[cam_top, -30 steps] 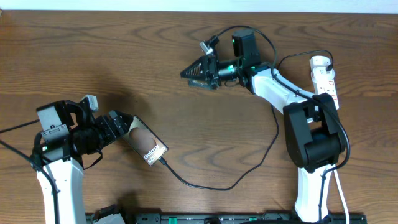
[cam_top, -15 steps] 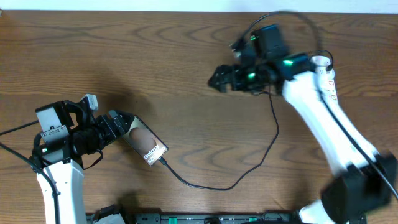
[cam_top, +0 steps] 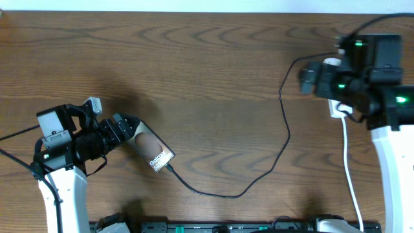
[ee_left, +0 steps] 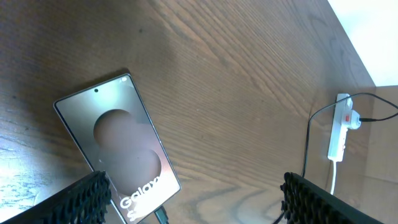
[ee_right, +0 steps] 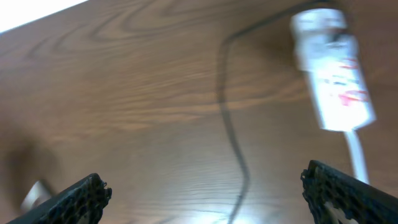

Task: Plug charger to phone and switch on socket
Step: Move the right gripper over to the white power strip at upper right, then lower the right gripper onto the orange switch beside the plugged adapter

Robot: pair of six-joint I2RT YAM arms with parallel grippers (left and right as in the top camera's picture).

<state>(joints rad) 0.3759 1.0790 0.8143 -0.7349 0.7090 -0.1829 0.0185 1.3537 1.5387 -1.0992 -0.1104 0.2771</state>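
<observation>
The phone (cam_top: 154, 151) lies flat at the table's left, silver-grey and glossy with "Galaxy" lettering (ee_left: 118, 143). The charger (cam_top: 288, 133), a thin black cable, has its plug (ee_left: 160, 216) in the phone's lower end and loops right and up to the socket (ee_right: 336, 81). My left gripper (cam_top: 127, 128) stands open at the phone's upper end, one finger (ee_left: 81, 199) over the phone's edge. My right gripper (cam_top: 304, 79) is open and blurred just left of the socket (cam_top: 332, 63), with nothing between its fingers (ee_right: 348, 193). The right arm hides most of the socket from overhead.
A white cord (cam_top: 349, 168) runs from the socket down to the table's front edge. A black rail (cam_top: 226, 228) lines the front edge. The left arm's base (cam_top: 58, 175) stands at the front left. A pale wall (ee_left: 373, 31) borders the table's far side.
My right arm has swung from the table's middle back to the far right, over the socket. The left arm, phone and plug have not moved.
</observation>
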